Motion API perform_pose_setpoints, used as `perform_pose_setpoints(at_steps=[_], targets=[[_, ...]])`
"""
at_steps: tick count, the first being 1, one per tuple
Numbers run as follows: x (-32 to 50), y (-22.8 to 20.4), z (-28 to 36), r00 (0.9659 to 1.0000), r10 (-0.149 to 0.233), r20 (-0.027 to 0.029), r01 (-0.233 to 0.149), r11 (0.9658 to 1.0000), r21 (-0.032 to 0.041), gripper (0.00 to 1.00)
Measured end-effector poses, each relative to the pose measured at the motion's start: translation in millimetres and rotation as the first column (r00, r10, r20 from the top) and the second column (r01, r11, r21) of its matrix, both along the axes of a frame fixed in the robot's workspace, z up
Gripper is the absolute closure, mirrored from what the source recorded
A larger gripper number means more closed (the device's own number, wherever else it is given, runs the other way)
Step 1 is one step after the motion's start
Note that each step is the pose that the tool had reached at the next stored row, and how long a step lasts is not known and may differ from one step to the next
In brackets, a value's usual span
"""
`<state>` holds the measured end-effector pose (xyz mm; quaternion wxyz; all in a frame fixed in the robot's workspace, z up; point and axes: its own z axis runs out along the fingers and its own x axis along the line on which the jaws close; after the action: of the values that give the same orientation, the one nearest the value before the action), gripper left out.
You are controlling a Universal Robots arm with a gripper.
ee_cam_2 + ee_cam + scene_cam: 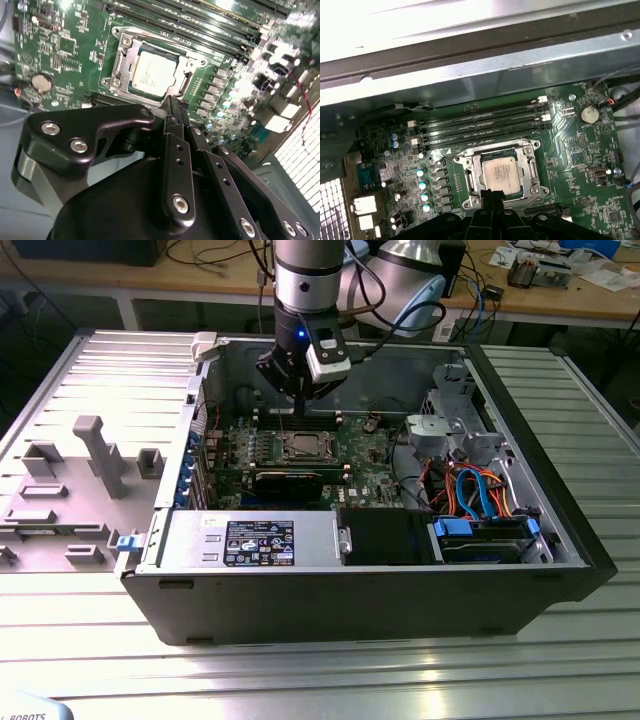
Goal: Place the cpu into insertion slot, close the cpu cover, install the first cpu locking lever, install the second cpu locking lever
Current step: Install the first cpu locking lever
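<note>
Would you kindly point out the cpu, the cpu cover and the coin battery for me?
the cpu (501,172), first wrist view, middle of its metal top.
the cpu cover (529,170), first wrist view, one side bar of its frame.
the coin battery (589,114), first wrist view, centre of its face.

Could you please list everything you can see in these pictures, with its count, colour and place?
computer case: one, black and grey, lying open on the slatted metal table.
circuit board: one, green, on the case floor.
chip: one, silver-grey, mid-board.
cover: one, silvery frame, lying flat around the chip.
memory slots: four, black, beside the chip.
coin battery: one, silver, on the board.
card: one, black, in front of the chip in the exterior view.
cables: several, orange and blue, inside the case at the exterior view's right.
tray: one, grey, on the table at the exterior view's left.
arm: one, silver and black, reaching down into the case.
hand: one, black, fingers together, at the cover's edge.
</note>
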<state>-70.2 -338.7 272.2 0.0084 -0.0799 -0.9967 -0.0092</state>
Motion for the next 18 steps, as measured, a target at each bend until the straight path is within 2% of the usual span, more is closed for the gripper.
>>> perform_pose_setpoints(at_steps=[1, 11, 14, 18], targets=[[0.0, 0.0, 0.0, 0.9999, 0.012, 0.0, -0.012, 0.9999, 0.0, 0.89], [0.0, 0.0, 0.0, 0.9998, 0.019, 0.0001, -0.019, 0.9998, 0.0, 0.89], [0.0, 0.0, 0.0, 0.9981, 0.062, 0.0001, -0.062, 0.9981, 0.0, 0.89], [0.0, 0.0, 0.0, 0.9923, 0.124, 0.0, -0.124, 0.9923, 0.0, 0.89]])
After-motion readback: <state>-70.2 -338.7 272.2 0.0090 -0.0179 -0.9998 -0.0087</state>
